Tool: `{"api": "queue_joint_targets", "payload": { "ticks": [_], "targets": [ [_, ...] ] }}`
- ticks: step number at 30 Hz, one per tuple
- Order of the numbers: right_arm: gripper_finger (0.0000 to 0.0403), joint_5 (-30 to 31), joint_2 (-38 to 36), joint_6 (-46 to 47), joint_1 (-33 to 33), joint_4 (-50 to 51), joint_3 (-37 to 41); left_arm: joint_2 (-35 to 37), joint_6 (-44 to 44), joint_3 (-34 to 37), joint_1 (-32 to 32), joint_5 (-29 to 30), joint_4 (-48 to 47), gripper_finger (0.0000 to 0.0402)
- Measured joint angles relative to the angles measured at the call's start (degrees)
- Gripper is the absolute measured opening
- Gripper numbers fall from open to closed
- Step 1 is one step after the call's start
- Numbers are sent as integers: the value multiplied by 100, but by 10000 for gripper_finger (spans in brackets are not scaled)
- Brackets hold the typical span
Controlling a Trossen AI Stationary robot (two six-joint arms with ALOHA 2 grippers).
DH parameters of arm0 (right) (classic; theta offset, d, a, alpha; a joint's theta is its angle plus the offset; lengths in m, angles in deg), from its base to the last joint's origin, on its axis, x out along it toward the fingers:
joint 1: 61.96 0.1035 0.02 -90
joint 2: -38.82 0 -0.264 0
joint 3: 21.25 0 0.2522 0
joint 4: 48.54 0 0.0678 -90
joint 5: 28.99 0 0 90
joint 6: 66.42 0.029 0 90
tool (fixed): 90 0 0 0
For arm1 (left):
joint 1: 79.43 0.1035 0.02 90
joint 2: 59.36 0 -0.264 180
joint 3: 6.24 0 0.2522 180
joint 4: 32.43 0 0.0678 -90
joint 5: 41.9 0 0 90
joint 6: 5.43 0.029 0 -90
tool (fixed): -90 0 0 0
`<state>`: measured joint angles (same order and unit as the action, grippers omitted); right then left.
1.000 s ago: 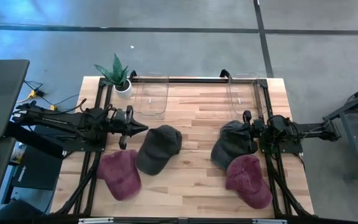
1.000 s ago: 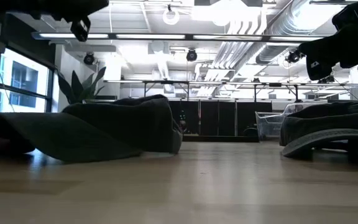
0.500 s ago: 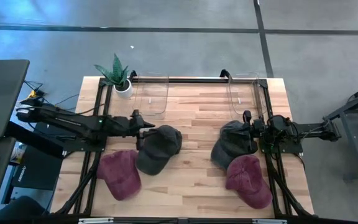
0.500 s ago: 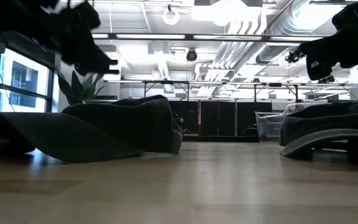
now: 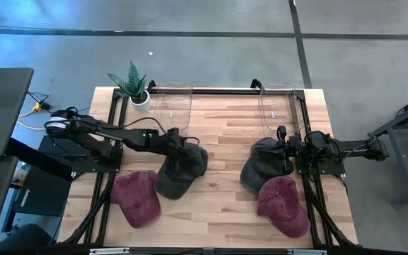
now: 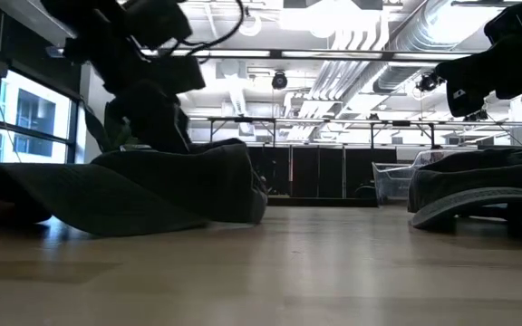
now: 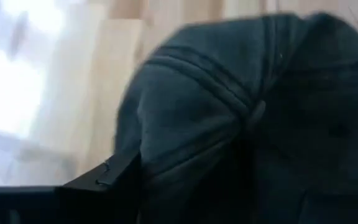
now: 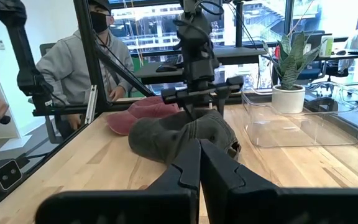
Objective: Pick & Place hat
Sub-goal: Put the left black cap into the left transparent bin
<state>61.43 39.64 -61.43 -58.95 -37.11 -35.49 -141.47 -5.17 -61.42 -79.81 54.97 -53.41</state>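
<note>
A dark grey hat [image 5: 184, 168] lies on the wooden table, left of centre, brim toward the near edge. My left gripper [image 5: 177, 143] stands open over its crown [image 7: 229, 124], fingers pointing down; the right wrist view shows it from across the table [image 8: 197, 102]. A second dark grey hat [image 5: 263, 164] lies at the right. My right gripper [image 5: 283, 145] hovers shut over that hat's far right side, clear of it in the low view. My left gripper comes at the dark grey hat's crown [image 8: 194, 118] from above, fingers pointing down. One finger [image 7: 107, 180] stands close beside the crown's side. Whether the fingers touch the cloth cannot be told.
A maroon hat [image 5: 137, 199] lies near left and another [image 5: 283, 206] near right. Two clear bins [image 5: 172, 110] [image 5: 278, 106] stand at the far edge, with a potted plant [image 5: 133, 86] at the far left corner. A person [image 8: 73, 62] sits beyond the table's left side.
My left gripper has travelled toward the table's right edge and come down onto the dark grey hat's crown, opening its fingers on the way. The hat has stayed where it lay.
</note>
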Motion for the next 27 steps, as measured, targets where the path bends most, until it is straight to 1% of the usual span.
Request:
{"api": "queue_joint_targets", "payload": {
  "ticks": [2, 4, 7, 8, 9, 10, 12, 14, 15, 18, 20, 22, 24, 27],
  "targets": [
    [0, 0, 0, 0, -1, -2, 0, -180, 154, -81, 0, -173, -38, 198],
    [0, 55, 2, -21, 0, -20, -2, -319, 267, -176, 0, -225, -31, 158],
    [0, 393, 0, -129, -1, -268, -1, -404, 347, -283, 0, -268, -174, 79],
    [0, 522, 1, -102, 0, -361, 0, -403, 377, -350, 0, -362, -263, 49],
    [0, 611, 4, 105, -1, -483, -1, -402, 385, -434, 3, -484, -319, 26],
    [0, 663, 3, 510, -2, -628, 0, -382, 381, -535, 4, -612, -415, 14],
    [0, 807, 2, 1198, -1, -989, 0, -232, 381, -737, 1, -821, -718, 17],
    [0, 959, -2, 1601, -2, -1329, 1, -24, 419, -1017, 0, -965, -1027, 21],
    [0, 933, -2, 1706, -3, -1404, 1, 69, 419, -1179, 0, -1023, -1152, 18],
    [0, 471, 88, 1748, 14, -1609, 1, 507, 404, -1617, 2, -1084, -1786, 4],
    [0, 339, 281, 1733, 66, -1814, 1, 781, 404, -1915, 4, -1059, -1914, 5],
    [0, 424, 634, 1624, 159, -2132, 1, 1067, 403, -2097, 4, -1051, -2188, 7],
    [0, 650, 1108, 1474, 278, -2577, 0, 1322, 382, -2186, 2, -1040, -2288, 3],
    [0, 959, 2129, 1410, 463, -3418, 1, 1685, 150, -2166, 2, -1034, -2316, 3]
  ]
}}
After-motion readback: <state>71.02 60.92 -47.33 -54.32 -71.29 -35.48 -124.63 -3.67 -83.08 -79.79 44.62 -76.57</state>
